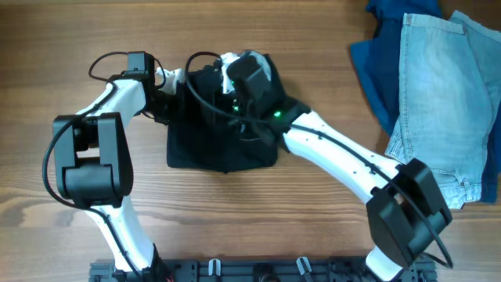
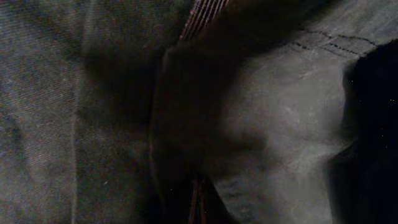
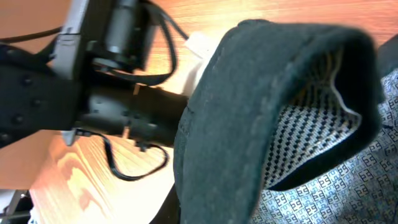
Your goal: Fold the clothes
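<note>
The clothes (image 1: 223,141), black shorts, lie bunched in the middle of the wooden table (image 1: 313,227), with the far edge lifted. My left gripper (image 1: 182,82) reaches that far edge from the left and my right gripper (image 1: 231,78) from the right, close together. Both look shut on the fabric, though cloth hides the fingers. Dark cloth (image 2: 280,124) fills the left wrist view. In the right wrist view a thick black fold of the clothes (image 3: 249,124) rises from the jaws, showing a pale patterned lining (image 3: 323,193). The left arm (image 3: 124,106) is just beyond it.
Light-blue denim shorts (image 1: 446,94) lie on a royal-blue garment (image 1: 376,63) at the table's far right. A black rail (image 1: 258,270) runs along the front edge between the two arm bases. Cables loop off both wrists above the black shorts.
</note>
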`<state>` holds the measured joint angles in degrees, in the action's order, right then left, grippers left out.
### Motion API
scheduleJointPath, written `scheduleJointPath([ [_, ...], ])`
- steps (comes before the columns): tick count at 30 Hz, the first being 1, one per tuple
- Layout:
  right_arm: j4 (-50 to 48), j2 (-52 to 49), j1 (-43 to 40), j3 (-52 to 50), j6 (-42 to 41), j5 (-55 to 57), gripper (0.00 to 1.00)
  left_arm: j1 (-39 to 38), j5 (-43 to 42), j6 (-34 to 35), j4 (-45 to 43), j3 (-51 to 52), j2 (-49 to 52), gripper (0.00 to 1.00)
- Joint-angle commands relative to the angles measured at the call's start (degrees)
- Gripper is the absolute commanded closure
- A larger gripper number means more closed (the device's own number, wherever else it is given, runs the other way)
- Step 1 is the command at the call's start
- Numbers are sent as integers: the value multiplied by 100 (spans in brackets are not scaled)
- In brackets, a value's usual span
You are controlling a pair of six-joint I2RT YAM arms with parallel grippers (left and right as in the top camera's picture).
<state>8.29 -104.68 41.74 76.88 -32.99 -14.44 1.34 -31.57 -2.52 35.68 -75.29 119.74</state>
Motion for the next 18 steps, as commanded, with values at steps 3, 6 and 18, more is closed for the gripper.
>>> scheduleJointPath([
  [3, -341, -160, 251, 103, -136, 92, 84, -87, 417, -9, -90, 144, 328, 96],
  [6, -461, -160, 358, 144, 140, -229, 31, -87, 417, -7, -122, 144, 328, 96],
  [18, 2326, 13, 55, 1408, 1637, 1051, 25, 826, 861, 98, 474, 133, -1016, 96],
])
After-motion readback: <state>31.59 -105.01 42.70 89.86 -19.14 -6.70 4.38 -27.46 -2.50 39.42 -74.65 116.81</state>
